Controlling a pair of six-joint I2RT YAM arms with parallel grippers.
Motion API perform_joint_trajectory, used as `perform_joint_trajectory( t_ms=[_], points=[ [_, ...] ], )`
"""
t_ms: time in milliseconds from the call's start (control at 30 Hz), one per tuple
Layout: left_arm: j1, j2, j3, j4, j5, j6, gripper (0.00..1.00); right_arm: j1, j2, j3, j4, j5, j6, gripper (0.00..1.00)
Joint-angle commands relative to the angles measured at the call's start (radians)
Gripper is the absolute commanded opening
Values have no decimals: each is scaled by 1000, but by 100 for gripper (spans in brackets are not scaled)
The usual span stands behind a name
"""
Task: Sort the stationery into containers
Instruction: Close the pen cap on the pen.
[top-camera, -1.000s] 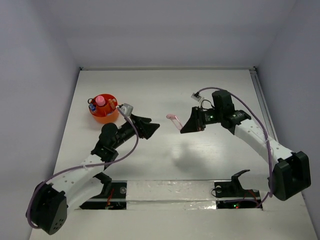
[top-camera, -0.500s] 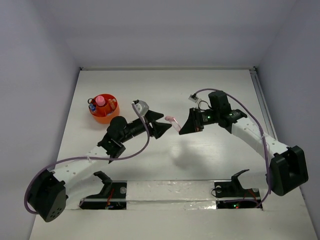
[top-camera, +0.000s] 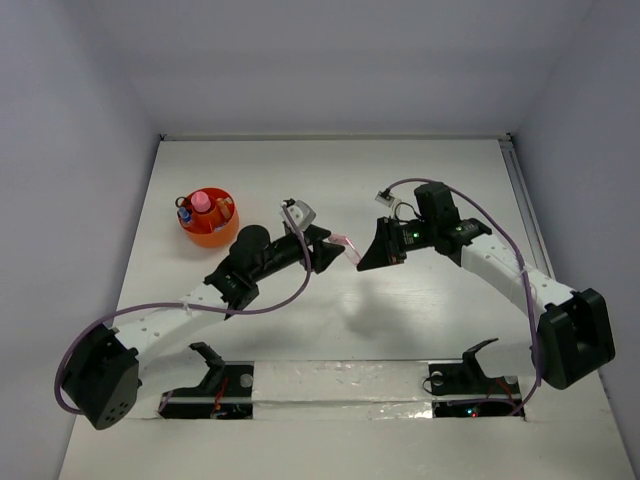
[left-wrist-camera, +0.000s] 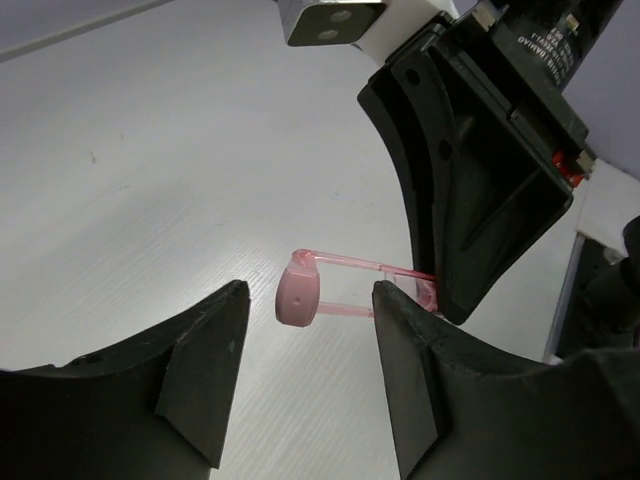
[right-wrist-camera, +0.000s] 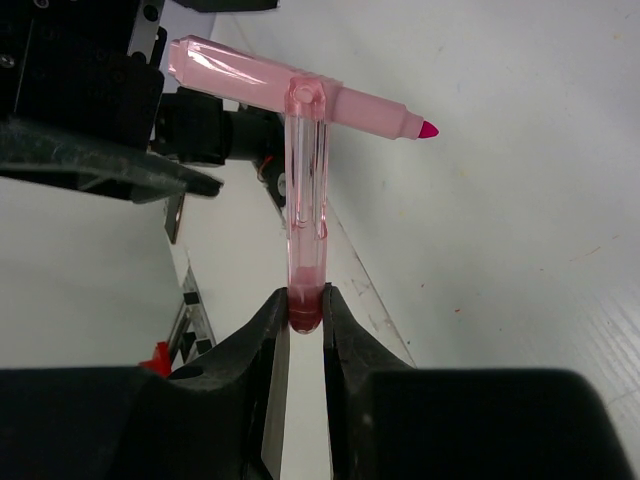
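Over the middle of the table (top-camera: 300, 180), in the top view, the pink tube (top-camera: 344, 239) is pinched by the right gripper (top-camera: 363, 257), well apart from the orange cup (top-camera: 207, 237). At the left wrist, the jaws of the left gripper (left-wrist-camera: 308, 298) are seen apart, flanking its free end; they should be closed squarely before release. At the right wrist, it is clamped between narrow fingers (right-wrist-camera: 268, 345)

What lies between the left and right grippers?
The pink marker: the right gripper pinches one end, and its other end sits in the gap of the open left gripper. The left wrist view shows this.
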Motion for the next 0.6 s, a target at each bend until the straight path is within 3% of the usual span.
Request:
perform_joint_trajectory(
  t_ms=[0,100,333,500,567],
  points=[
    [-4,-30,44,7,-28,34,49,8,-12,47,-3,3,-14,0],
    [-4,-30,47,1,-25,34,37,8,-6,47,-3,2,-14,0],
    [-4,-32,48,21,-1,17,21,8,-25,47,-10,6,-17,0],
    [-4,-38,71,4,-23,-26,0,8,-49,47,-18,55,-37,0],
    [-4,-68,85,-14,-79,-46,0,8,-87,45,-15,136,-49,0]
  ],
)
